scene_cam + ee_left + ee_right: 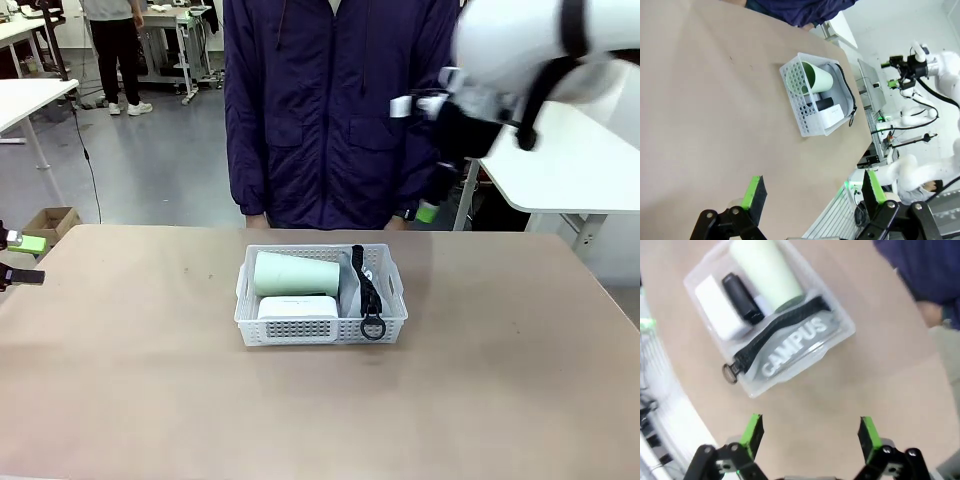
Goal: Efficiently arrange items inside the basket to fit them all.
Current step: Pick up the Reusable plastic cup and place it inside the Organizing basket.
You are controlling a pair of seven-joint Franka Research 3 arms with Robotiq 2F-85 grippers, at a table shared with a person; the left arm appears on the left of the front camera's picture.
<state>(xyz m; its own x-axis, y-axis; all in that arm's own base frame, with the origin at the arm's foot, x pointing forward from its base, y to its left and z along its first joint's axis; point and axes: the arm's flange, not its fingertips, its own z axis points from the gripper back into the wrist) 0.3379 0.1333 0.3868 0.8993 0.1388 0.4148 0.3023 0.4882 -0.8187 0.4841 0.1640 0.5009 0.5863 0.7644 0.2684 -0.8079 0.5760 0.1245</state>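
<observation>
1. Green-padded left gripper [812, 200] hangs with jaws spread wide over bare table [700, 125], holding nothing
2. Right gripper [810, 437] likewise gapes empty above the basket [322, 330]
3. Basket sits mid-table, holding cup [297, 274] on its side, block [297, 307], stapler [742, 297] and pouch [800, 347]
4. Person [335, 100] stands beyond

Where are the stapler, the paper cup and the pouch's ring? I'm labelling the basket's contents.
black stapler [741, 298], right wrist view, on the middle of its body.
pale green paper cup [293, 274], front view, on its side wall.
pouch ring [372, 327], front view, on the ring's rim.
</observation>
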